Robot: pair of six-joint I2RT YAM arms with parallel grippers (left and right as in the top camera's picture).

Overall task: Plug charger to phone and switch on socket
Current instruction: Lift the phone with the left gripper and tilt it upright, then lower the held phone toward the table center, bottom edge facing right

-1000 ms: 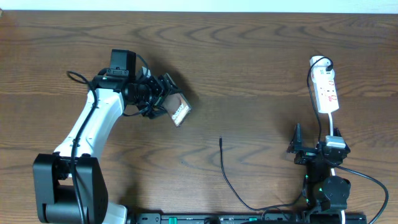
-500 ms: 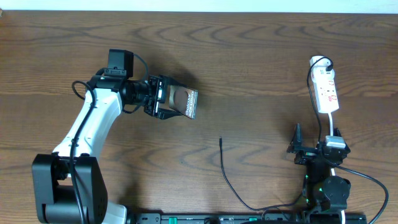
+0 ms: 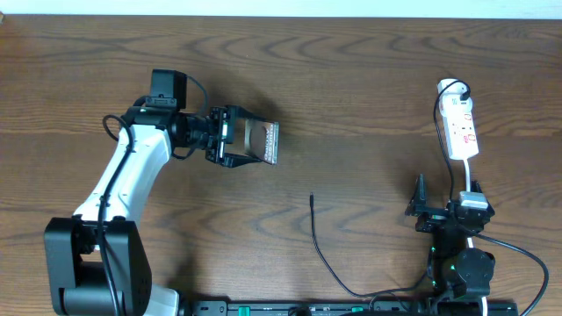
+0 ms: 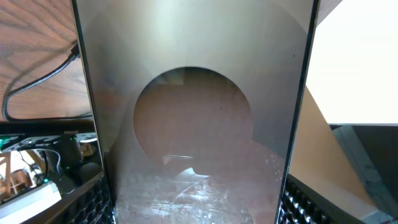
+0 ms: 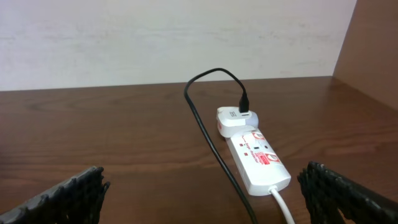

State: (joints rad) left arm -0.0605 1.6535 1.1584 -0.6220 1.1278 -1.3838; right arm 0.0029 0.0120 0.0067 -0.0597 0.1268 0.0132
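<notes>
wood table [image 3: 369,79]: left claw [image 3: 245,140] grips phone [image 3: 264,143], long axis rightward

The left arm [image 3: 132,171] has a long white shell link with a thin black cable [image 3: 110,197] running along it, joined to a boxy black base [image 3: 88,263]. A black camera block [image 3: 169,88] is mounted at its wrist. The right arm [image 3: 461,263] is compact and black, with small green lights [image 3: 450,267]. The fingers [image 5: 68,193] of the right claw [image 5: 202,174] are black with a ribbed grid texture.

Even bright light, soft shadows, hazy glare on the phone [image 4: 199,124]
</notes>
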